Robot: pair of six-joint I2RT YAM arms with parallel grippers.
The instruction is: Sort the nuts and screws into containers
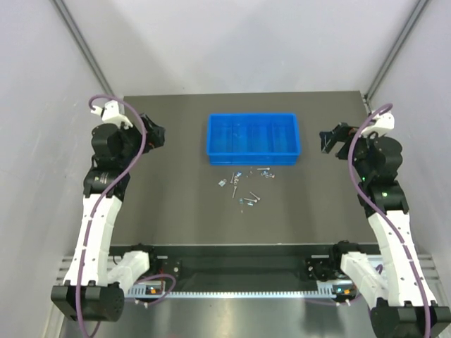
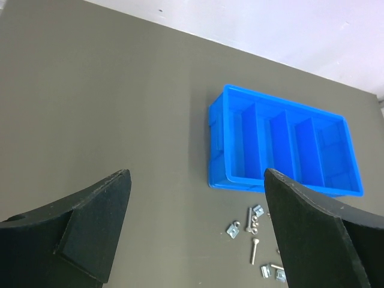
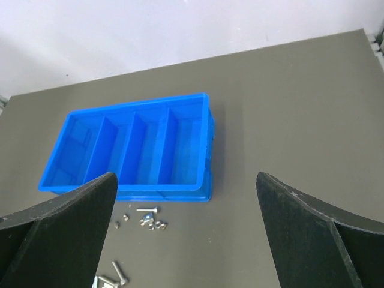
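Observation:
The containers are several side-by-side sections of a shallow blue tray (image 1: 254,159) at the back middle of the table, with only blue plastic showing inside. Just in front of it the screws (image 1: 234,186) and nuts (image 1: 264,171) lie loose in a small scatter. My left gripper (image 1: 156,134) hovers left of the tray, open, nothing between its fingers. My right gripper (image 1: 330,141) hovers right of the tray, open and empty too. The left wrist view has the tray (image 2: 217,144), screws (image 2: 254,250) and nuts (image 2: 252,227) between its gripper's (image 2: 197,174) fingers. The right wrist view shows the tray (image 3: 126,193), a screw (image 3: 147,210), nuts (image 3: 157,225) and its gripper (image 3: 186,177).
The dark grey table (image 1: 176,211) is walled in by white panels on the left, right and back. A metal rail (image 1: 239,292) with both arm bases runs along the near edge.

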